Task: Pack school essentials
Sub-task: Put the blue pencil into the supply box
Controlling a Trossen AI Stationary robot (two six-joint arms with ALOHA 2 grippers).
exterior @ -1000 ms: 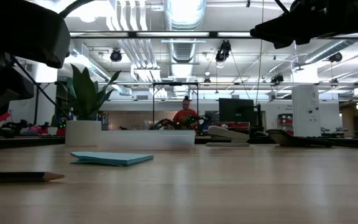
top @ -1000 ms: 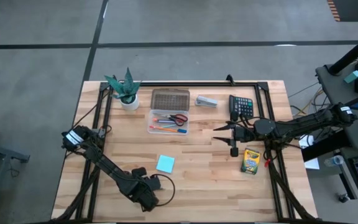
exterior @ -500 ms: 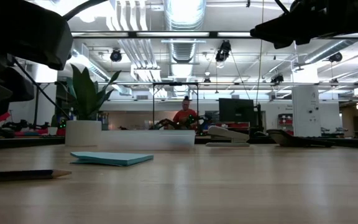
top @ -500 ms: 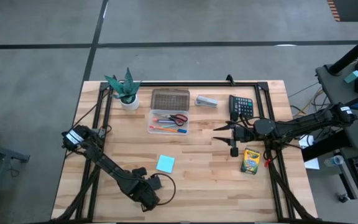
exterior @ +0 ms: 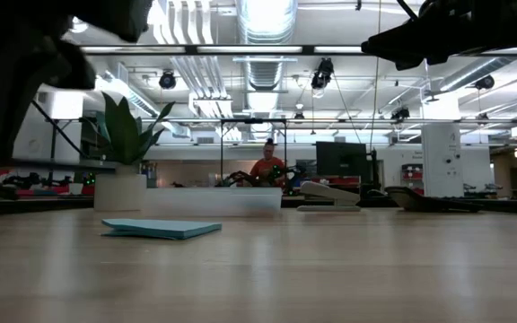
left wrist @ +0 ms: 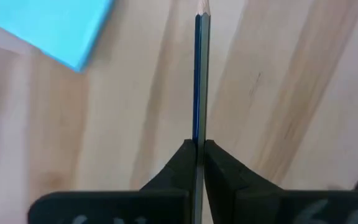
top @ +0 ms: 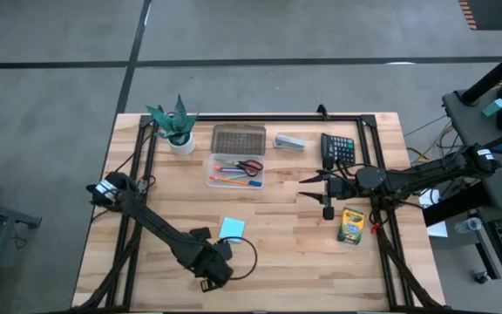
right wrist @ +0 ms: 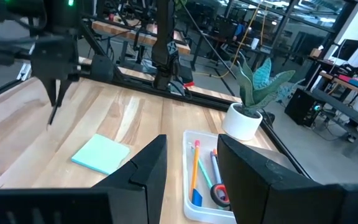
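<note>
Table: pale wood planks, under both my arms; black frame rails run along its back and sides.

Potted plant: white pot, spiky green leaves, at the far corner on my left side, well away from either gripper.

Clear tray: shallow and white-edged, between my two grippers and toward the back of the table. It holds the red-handled scissors, an orange pen and a blue pen, lying side by side.

Brown mesh box: just behind the tray.

Black calculator: just behind my right gripper.

Crayon box: yellow-green, lying flat just to the near side of my right gripper, apart from it.

Grey stapler: between the mesh box and the calculator.

Light-blue notepad: flat on the wood, just beside my left gripper on its far side.

Right gripper: fingers partly open, holding nothing, hanging over bare wood between tray and crayon box.

Left gripper: at the near edge of the table, pinched narrow on the blue pencil, which sticks straight out past my fingertips, sharpened tip forward, above the planks.
</note>
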